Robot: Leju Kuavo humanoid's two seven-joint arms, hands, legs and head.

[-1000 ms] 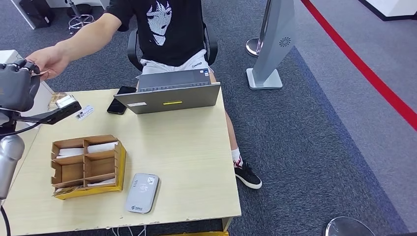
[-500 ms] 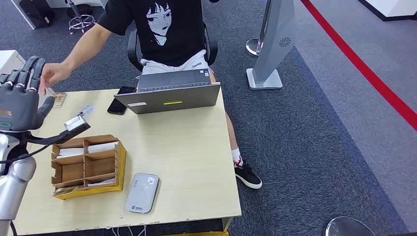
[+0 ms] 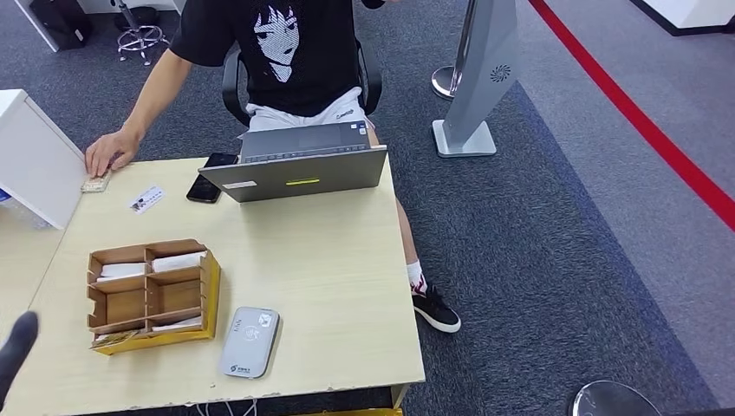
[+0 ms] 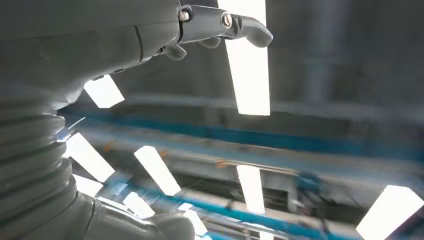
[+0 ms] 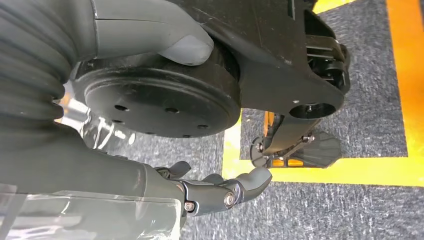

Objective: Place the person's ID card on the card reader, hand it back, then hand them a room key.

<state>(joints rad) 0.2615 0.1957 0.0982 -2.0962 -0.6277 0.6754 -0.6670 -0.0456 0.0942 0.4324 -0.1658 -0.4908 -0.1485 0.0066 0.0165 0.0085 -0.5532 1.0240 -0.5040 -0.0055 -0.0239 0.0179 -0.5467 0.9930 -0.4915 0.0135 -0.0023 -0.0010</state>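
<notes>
Card reader (image 3: 249, 341) at table's (image 3: 329, 260) near edge, right of divided box (image 3: 152, 293); laptop (image 3: 299, 169) at far edge.

Office reception desk: laptop (image 3: 299, 169), card reader (image 3: 250, 341), carton of key cards (image 3: 152, 295), grey carpet (image 3: 555, 225), barrier post (image 3: 477, 78) upper right.

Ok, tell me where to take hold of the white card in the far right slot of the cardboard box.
Probably best to pinch the white card by its upper long edge, coming from above. The cardboard box walls it in on all sides, so only the top is open to reach.
</notes>
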